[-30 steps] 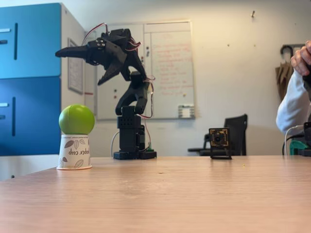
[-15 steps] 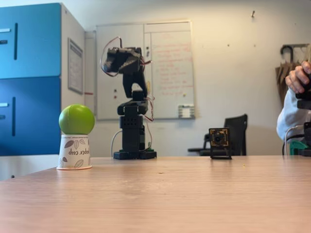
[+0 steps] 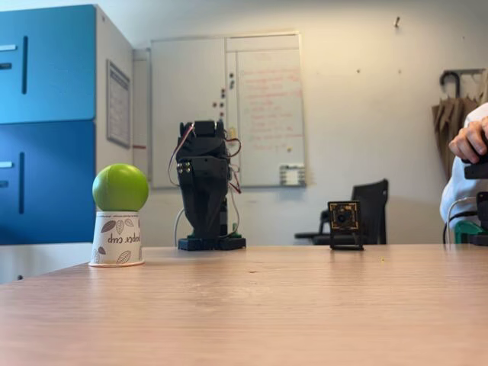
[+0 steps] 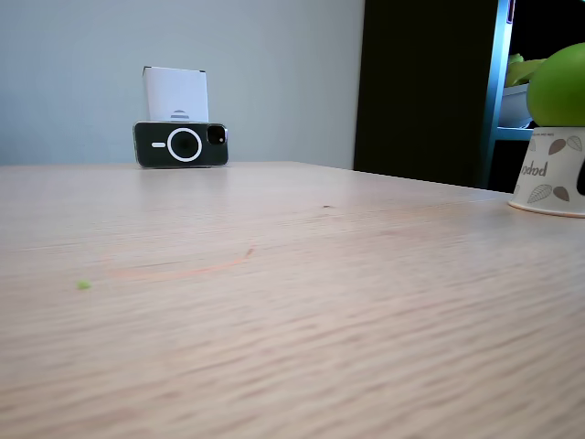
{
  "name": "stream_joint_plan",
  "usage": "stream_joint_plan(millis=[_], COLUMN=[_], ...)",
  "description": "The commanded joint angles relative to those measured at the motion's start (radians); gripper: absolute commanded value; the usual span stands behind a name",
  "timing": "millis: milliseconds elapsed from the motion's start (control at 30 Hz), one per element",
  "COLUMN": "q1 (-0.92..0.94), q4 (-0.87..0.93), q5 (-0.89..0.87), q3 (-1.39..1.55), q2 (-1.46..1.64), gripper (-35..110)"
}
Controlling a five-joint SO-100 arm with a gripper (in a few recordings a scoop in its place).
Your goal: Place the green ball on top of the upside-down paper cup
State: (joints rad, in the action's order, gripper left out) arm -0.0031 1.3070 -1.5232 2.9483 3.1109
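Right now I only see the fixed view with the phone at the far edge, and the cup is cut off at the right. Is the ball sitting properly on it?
Observer: Yes. In a fixed view the green ball rests centred on the upside-down cup.
Operator: Where's the arm?
Observer: The arm is folded down over its base, right of the cup and apart from it.
Operator: Anything else nearby?
Observer: A small camera stands right of the arm.
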Motion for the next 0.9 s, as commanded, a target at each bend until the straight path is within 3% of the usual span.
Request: stream_joint_plan(millis=[0, 200, 867], q1=[-0.008, -0.015, -0.015], q4=[0.041, 0.054, 0.086], q5=[0.012, 0.029, 0.057], q3=[0.035, 0.164, 0.164], q2=[0.041, 0.161, 0.213], gripper=[0, 0, 0])
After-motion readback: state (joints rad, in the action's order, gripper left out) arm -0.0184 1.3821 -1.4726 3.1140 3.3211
